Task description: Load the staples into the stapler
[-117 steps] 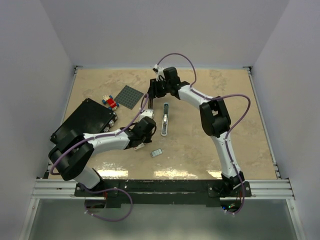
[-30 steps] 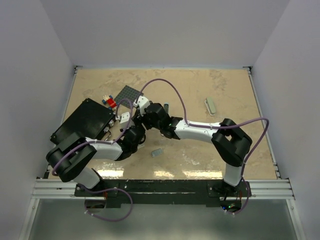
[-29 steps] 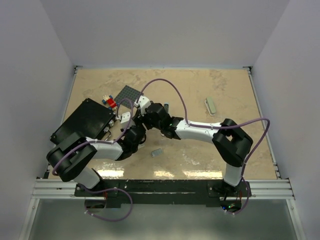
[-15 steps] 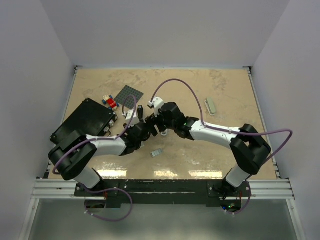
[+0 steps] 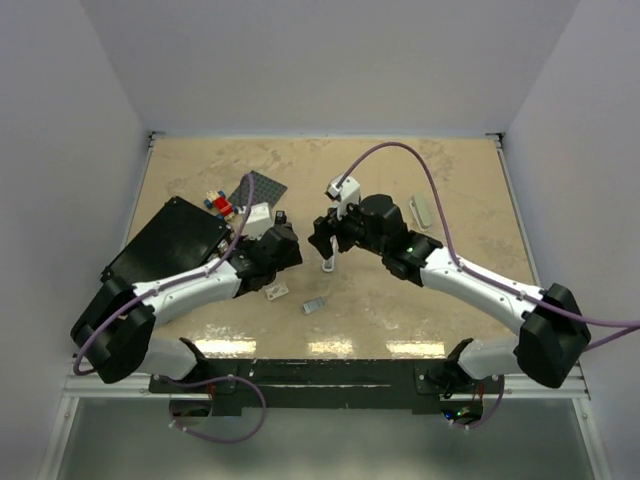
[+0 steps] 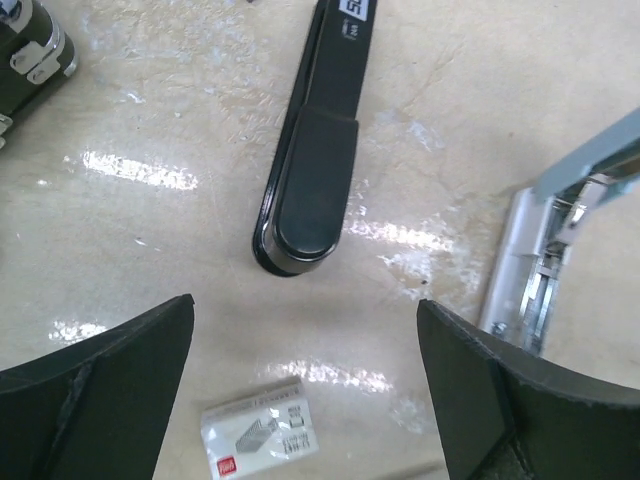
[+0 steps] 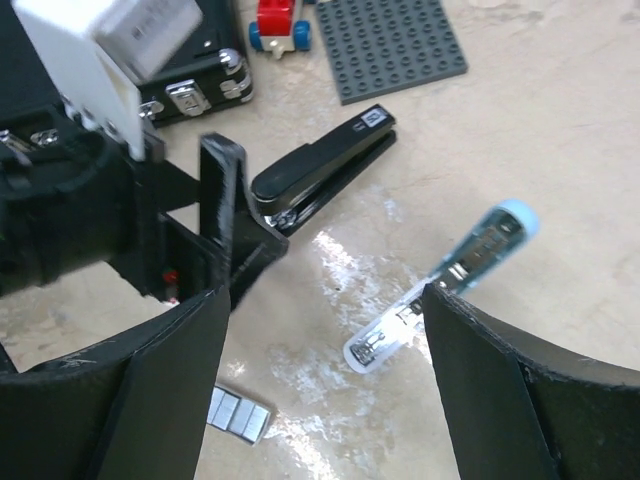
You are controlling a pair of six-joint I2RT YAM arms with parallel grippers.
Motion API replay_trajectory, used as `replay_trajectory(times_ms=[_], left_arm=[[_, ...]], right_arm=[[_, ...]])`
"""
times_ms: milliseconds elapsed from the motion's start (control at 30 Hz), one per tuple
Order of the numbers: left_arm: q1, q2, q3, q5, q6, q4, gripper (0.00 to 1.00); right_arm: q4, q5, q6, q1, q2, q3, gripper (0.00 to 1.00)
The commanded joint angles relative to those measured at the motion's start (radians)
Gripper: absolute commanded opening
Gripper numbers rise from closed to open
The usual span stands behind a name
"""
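Observation:
The stapler [image 7: 450, 275] is pale blue and silver and lies open on the table, its metal channel showing; it also appears at the right of the left wrist view [image 6: 540, 250] and below the right gripper in the top view [image 5: 327, 263]. The staples [image 7: 238, 415] are a small ribbed grey-blue block lying loose on the table [image 5: 314, 306], nearer the arm bases. My left gripper [image 6: 305, 330] is open and empty above the table [image 5: 283, 245]. My right gripper [image 7: 325, 310] is open and empty, hovering over the stapler [image 5: 325, 240]. The two grippers face each other.
A black stapler [image 6: 315, 150] lies shut just beyond the left gripper [image 7: 325, 172]. A little white staple box [image 6: 262, 441] [image 5: 276, 291] lies under the left gripper. A black case [image 5: 165, 245], a grey studded plate [image 5: 258, 190], toy bricks [image 5: 218, 204] and a pale oblong piece [image 5: 420, 209] lie around.
My left gripper has opened wide and shifted up. The right arm has swung right and drawn away from the left gripper, uncovering the pale stapler.

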Motion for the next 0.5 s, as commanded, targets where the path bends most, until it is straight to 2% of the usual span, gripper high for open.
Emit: replay_trajectory(times_ms=[0,133,200,300,333,467], left_arm=[[0.072,-0.051,0.12,0.089,0.083,-0.181,0.97],[0.164,0.012,0.222,0.213,0.18,-0.25,0.95],[0.207,0.095,0.311,0.284,0.239,-0.308,0.93],[0.219,0.211,0.43,0.318,0.306,-0.378,0.86],[0.221,0.236,0.469,0.324,0.322,-0.391,0.8],[0.228,0.32,0.511,0.338,0.347,-0.408,0.68]], right_arm=[[-0.074,0.063,0.021,-0.022,-0.099,-0.011,0.82],[-0.111,0.135,0.038,-0.03,-0.155,-0.027,0.82],[-0.121,0.153,0.046,-0.033,-0.173,-0.037,0.82],[-0.132,0.159,0.054,-0.035,-0.199,-0.054,0.82],[-0.134,0.162,0.055,-0.036,-0.211,-0.063,0.82],[-0.141,0.17,0.064,-0.039,-0.242,-0.082,0.82]])
